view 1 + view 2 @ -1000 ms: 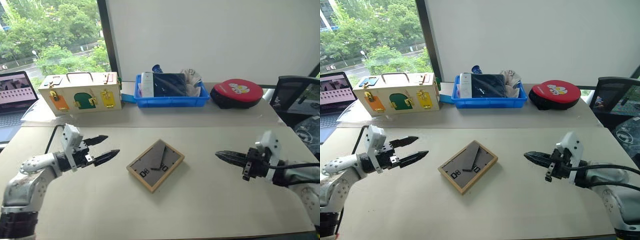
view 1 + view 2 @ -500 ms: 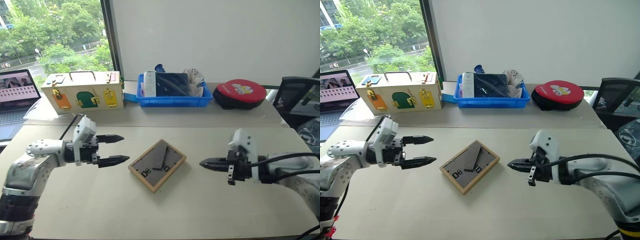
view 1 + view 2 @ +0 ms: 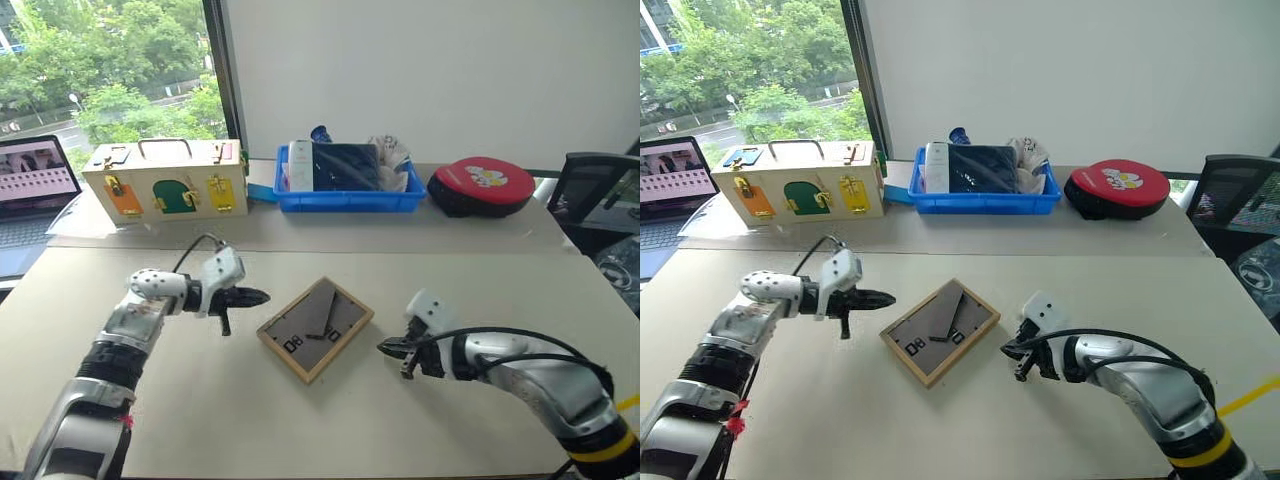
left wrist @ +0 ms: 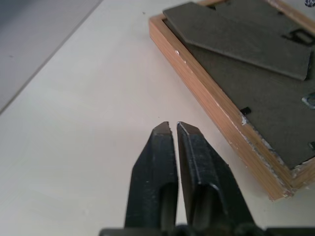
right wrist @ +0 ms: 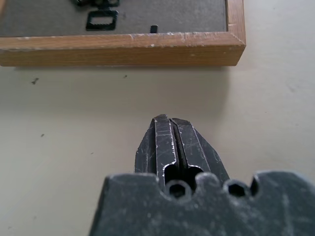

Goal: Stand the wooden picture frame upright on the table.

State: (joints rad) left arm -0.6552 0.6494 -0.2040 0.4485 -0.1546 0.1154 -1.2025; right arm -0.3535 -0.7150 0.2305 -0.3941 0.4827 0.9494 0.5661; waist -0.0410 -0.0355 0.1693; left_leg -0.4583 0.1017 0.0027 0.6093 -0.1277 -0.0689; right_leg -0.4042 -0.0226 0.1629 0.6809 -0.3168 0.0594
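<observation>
The wooden picture frame (image 3: 315, 328) lies flat on the table (image 3: 450, 270), face down, with its dark grey back panel, folded stand and black clips facing up. My left gripper (image 3: 262, 296) is shut and empty, low over the table, its tips a short gap from the frame's left edge (image 4: 206, 93). On the other side, my right gripper (image 3: 383, 347) is shut and empty too, pointing at the frame's right edge (image 5: 123, 49) from just off it. Neither gripper touches the frame.
Along the back stand a cream wooden box with coloured doors (image 3: 165, 185), a blue bin (image 3: 345, 185) of items and a red round case (image 3: 478, 185). A laptop (image 3: 35, 190) sits at far left and a black chair (image 3: 600, 200) at far right.
The left gripper has shut from wide open. Both grippers have dropped and closed in on the frame from its two sides. The frame has not moved.
</observation>
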